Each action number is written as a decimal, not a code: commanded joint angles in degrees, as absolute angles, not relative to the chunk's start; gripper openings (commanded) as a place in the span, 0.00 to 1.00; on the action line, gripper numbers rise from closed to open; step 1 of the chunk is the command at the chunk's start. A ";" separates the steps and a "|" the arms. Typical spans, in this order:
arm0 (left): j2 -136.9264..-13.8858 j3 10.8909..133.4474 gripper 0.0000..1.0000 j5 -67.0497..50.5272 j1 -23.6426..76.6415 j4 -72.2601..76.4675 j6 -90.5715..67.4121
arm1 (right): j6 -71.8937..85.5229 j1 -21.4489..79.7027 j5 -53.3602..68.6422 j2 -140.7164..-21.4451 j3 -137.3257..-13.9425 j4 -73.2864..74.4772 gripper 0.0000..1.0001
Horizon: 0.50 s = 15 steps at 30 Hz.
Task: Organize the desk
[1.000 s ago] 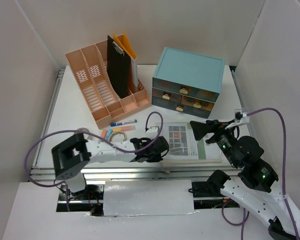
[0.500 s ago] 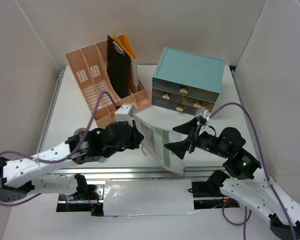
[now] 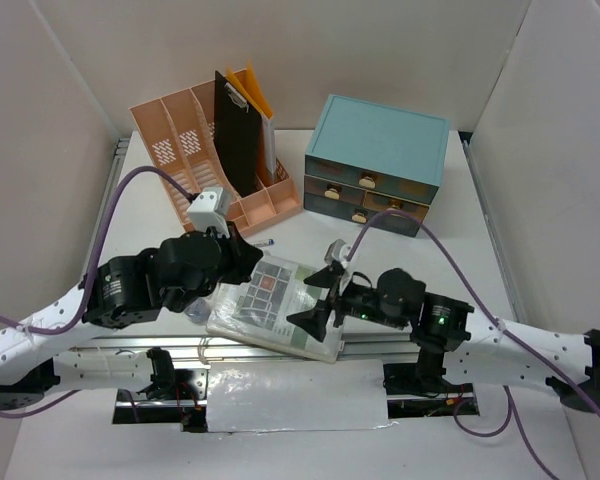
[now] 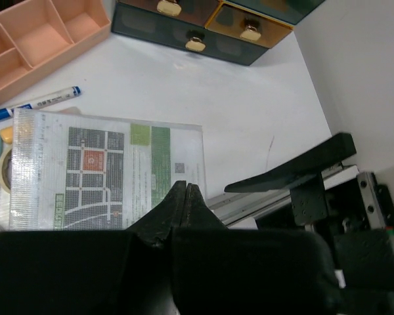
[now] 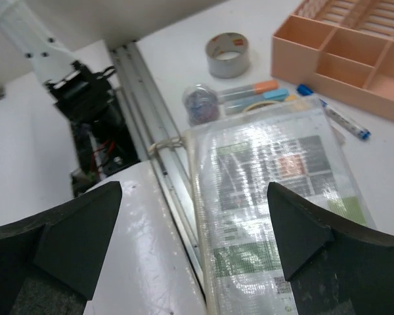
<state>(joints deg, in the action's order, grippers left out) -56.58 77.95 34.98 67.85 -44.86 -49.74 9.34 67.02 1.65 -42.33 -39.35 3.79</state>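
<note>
— Two grippers around one clear plastic sleeve with a printed map sheet inside (image 3: 275,308). Why?
— Neither is holding it; both are above it. The left gripper (image 4: 186,191) is empty, fingers pinched flat together high above the desk. Beside it the right gripper (image 3: 320,297), spread wide at the sleeve's 3 o'clock end, touching nothing.
— And the large white flat desk (image 3: 290,222)?
— Spreads under everything, from the near rail out to the white walls. Sleeve down at 6 o'clock, overhanging that rail. Handy, since it leaves an edge free for fingers to bite. Resting, not lifted clear.
— Destination?
— Probably the pink slotted plastic file organizer (image 3: 195,185) at 11 o'clock, with a black clipboard (image 3: 237,130) and orange folders (image 3: 255,90) standing upright in it. Less likely the teal drawer cabinet with brass knobs (image 3: 380,140) at 1 o'clock.
— Anything else loose?
— Plenty, off the sleeve's 9 o'clock side: grey tape roll (image 5: 228,55), orange and blue highlighters (image 5: 249,90), blue-capped white marker (image 5: 335,111), small clear jar of coloured clips (image 5: 200,104).
</note>
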 commanded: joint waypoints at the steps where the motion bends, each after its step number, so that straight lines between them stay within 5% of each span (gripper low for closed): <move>1: -57.22 80.15 0.00 39.28 68.12 -44.64 -50.62 | 10.63 72.85 -25.76 -45.07 -40.78 -1.84 1.00; 5: -58.53 80.16 0.00 43.24 68.12 -50.61 -57.01 | 13.80 72.69 -30.32 -47.20 -41.31 1.13 1.00; 6: -58.36 79.55 0.09 43.94 68.12 -52.54 -57.74 | 14.41 72.60 -30.32 -46.33 -41.31 1.75 1.00; 7: -58.10 77.89 0.38 44.21 68.12 -53.43 -59.83 | 15.11 72.60 -30.93 -45.54 -41.05 2.02 1.00; 9: -56.96 75.95 0.67 45.00 68.12 -56.67 -62.74 | 18.45 70.85 -34.01 -43.95 -41.31 5.42 1.00; 10: -56.00 73.33 0.96 45.44 68.12 -57.47 -65.45 | 20.89 69.80 -34.19 -43.68 -42.09 7.02 1.00; 15: -54.31 61.55 1.00 47.37 67.59 -55.03 -65.48 | 19.08 66.54 -27.70 -40.88 -40.96 9.49 1.00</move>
